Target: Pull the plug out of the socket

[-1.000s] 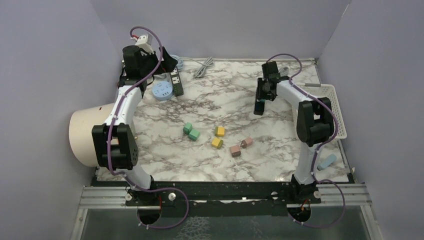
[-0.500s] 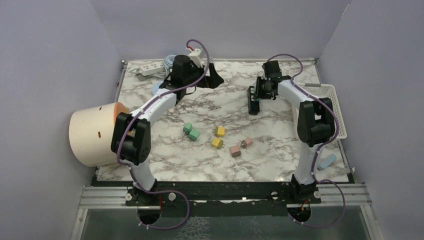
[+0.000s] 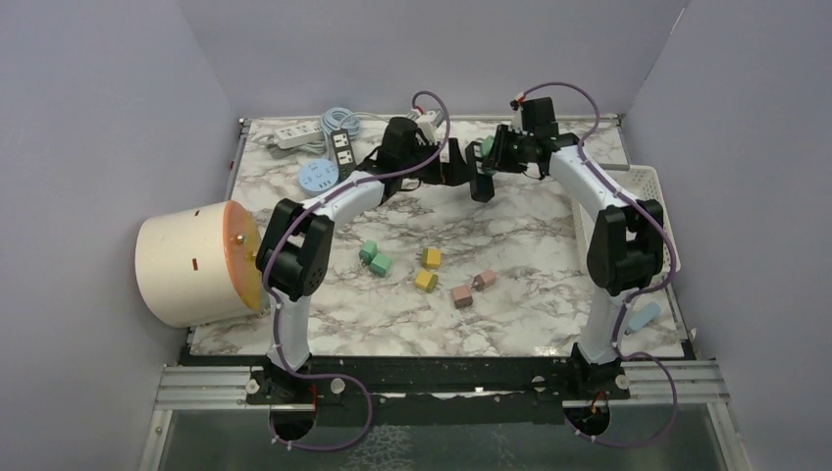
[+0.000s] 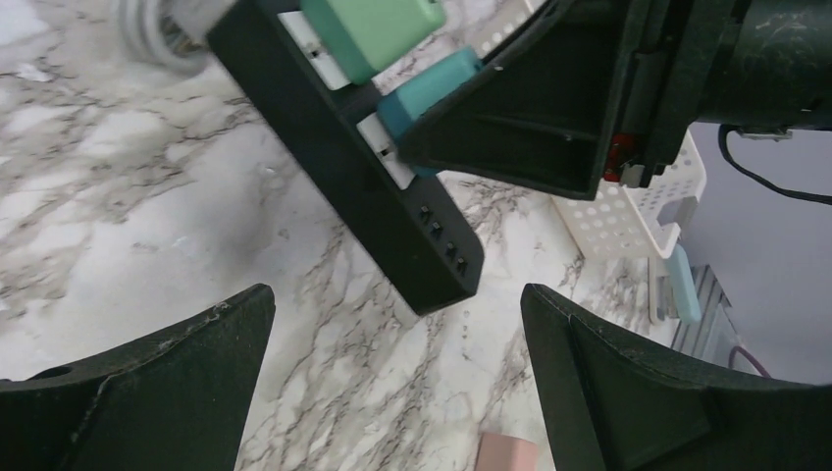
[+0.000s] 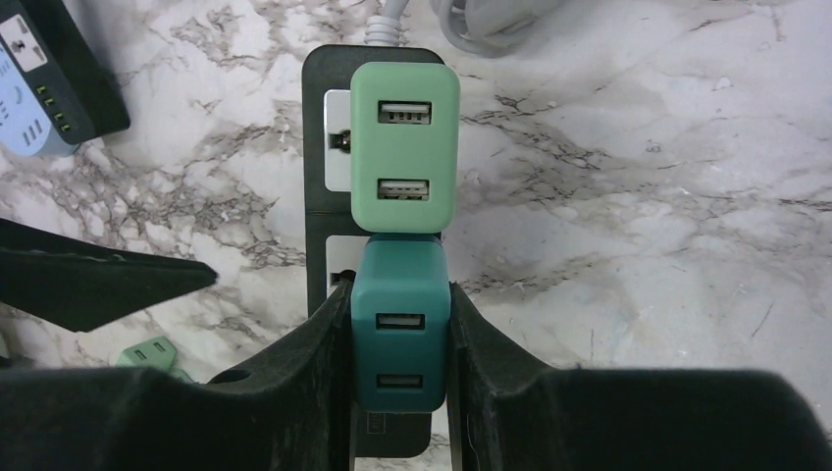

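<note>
Dark teal plug (image 5: 399,339) sits in a black power strip (image 5: 319,245), close to a light green plug (image 5: 404,147) in the next outlet, near the middle of the far edge of the table (image 3: 510,255). Right gripper (image 5: 397,314) has its jaws clamped on the teal plug's two sides. Left gripper (image 4: 392,314) hovers by the strip's free end, jaws spread wide, holding nothing.

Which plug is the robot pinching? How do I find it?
Find the black power strip at the back of the marble table. Two plugs sit on it; the right gripper pinches the darker teal plug, not the light green plug.
</note>
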You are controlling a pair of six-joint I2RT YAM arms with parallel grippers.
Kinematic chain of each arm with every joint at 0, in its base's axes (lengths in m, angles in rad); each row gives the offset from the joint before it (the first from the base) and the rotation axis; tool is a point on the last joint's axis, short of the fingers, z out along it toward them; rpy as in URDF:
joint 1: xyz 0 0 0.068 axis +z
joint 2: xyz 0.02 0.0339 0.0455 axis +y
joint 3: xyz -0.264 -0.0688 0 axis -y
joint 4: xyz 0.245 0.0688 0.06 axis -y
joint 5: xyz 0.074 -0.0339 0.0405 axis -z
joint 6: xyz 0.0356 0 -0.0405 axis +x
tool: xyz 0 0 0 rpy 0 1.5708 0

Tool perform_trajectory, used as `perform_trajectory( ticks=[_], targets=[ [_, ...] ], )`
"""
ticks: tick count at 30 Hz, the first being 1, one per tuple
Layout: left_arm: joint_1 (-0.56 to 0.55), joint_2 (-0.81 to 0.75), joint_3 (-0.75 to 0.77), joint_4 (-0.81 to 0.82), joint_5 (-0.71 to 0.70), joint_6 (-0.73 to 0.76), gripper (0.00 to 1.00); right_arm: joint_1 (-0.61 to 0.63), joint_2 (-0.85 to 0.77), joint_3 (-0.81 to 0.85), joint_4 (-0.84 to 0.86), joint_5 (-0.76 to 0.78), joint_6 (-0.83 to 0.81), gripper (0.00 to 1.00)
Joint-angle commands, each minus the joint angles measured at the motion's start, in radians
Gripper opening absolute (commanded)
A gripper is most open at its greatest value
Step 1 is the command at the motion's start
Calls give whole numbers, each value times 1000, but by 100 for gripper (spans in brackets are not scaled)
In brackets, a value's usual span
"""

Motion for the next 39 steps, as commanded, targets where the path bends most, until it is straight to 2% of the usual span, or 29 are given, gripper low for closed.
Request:
perform_trajectory(
  ticks=[1,16,17,19,22,24,25,32,39],
  targets=[
    [-46,43,42,60,66,-55,99,20,-53,38,38,-60,13,1],
    [-92,123,83,3,-28,-71,99,23,-101,48,44,-101,25,1],
    [-92,127,83,12,-26,-77,94,23,-107,49,47,-108,28,1],
    [-92,125,66,51,-26,-99,79,23,-113,51,49,-122,34,1],
    [-90,119,33,137,-19,-138,38,23,-123,53,42,-128,33,1],
    [-89,128,29,189,-5,-166,4,23,-129,46,44,-131,31,1],
    [-86,135,35,200,-4,-178,0,23,-131,44,44,-135,32,1],
    [-74,175,140,121,-38,-152,0,23,-171,19,29,-149,20,1],
    [1,171,187,57,-33,-98,0,23,-278,-121,43,-207,-51,1]
  ],
)
